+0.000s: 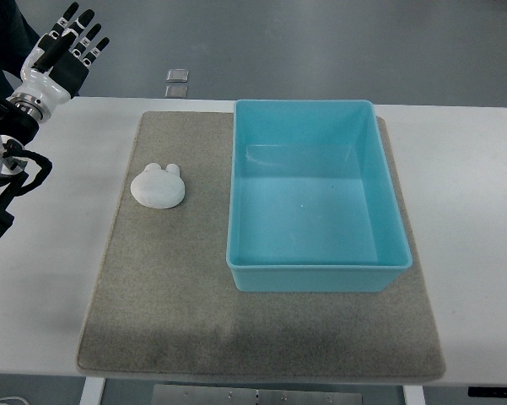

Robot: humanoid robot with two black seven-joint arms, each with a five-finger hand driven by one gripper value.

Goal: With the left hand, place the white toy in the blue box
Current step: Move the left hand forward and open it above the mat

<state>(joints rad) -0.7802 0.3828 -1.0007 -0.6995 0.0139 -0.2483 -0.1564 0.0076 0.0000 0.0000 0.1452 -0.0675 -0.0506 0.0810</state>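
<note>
Your left hand (pixel 67 46) hovers at the far left, fingers (pixel 86 35) spread and empty; the white toy (pixel 159 186) lies on the mat (pixel 194 321) beside the blue box (pixel 316 278).

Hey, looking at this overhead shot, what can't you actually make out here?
- Right hand: not in the top view at all.
- Left arm: cut off by the left edge; only the left hand, fingers spread and empty, and the forearm show.
- Two small squares on the floor beyond the table: too small to identify.
- Toy: its underside is hidden against the mat.
- Box: its outer far wall is hidden by the rim.
</note>
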